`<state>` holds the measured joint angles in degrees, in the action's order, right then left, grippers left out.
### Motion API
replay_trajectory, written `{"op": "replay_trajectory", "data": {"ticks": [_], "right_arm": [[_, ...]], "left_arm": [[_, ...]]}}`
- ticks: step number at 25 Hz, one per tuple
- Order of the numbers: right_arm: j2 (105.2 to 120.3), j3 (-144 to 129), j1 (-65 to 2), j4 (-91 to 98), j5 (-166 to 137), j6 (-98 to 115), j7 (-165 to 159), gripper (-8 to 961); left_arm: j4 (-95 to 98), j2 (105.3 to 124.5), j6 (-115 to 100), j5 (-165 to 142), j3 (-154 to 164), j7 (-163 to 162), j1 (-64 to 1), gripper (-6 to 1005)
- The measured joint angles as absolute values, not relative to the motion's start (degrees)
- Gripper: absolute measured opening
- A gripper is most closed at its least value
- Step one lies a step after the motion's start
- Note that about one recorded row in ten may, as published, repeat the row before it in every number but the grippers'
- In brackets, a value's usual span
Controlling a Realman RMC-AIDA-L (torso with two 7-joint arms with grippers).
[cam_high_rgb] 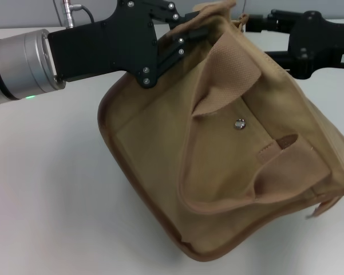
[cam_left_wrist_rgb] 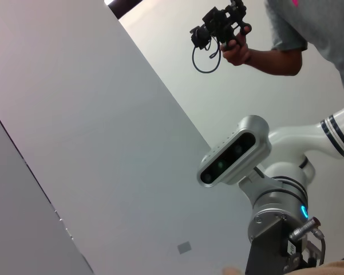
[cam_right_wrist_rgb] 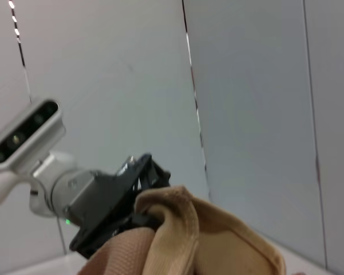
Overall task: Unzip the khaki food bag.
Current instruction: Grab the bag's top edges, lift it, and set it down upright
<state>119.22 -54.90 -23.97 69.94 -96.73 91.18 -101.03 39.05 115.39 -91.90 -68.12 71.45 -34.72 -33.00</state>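
Nearest the head camera, one khaki food bag [cam_high_rgb: 217, 172] hangs tilted above the white table [cam_high_rgb: 46, 200], its front face turned toward the camera and one lower corner hanging at the near edge of the view. One metal snap [cam_high_rgb: 239, 123] shows on the front pocket, and two wide strap handles are visible: one handle [cam_high_rgb: 229, 69] folds over the upper front, the other handle [cam_high_rgb: 240, 189] loops across the lower front. No readable brand or label appears on the bag.

Left gripper [cam_high_rgb: 186, 31], black, reaches in from the left, and its fingers are closed on the bag's upper edge near the top corner; the right wrist view shows the same grip from the far side, the dark fingers pinching tan fabric. Right gripper [cam_high_rgb: 257, 23] lies behind the bag's top on the right side, at the fabric edge; its fingers are open. A small white label on the right arm [cam_high_rgb: 309, 46] carries writing too small to read.

One person's hand [cam_left_wrist_rgb: 237, 51] holding a black device appears in the left wrist view.
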Motion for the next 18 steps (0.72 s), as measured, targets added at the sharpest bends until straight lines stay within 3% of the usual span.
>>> {"op": "replay_trajectory", "data": {"ticks": [18], "right_arm": [[119.41,-52.11,-19.04,70.06,-102.51,99.32,-96.55,841]], "left_arm": [[41.68,116.02,-92.80,-68.08,68.42,-25.23,-32.68,85]]}}
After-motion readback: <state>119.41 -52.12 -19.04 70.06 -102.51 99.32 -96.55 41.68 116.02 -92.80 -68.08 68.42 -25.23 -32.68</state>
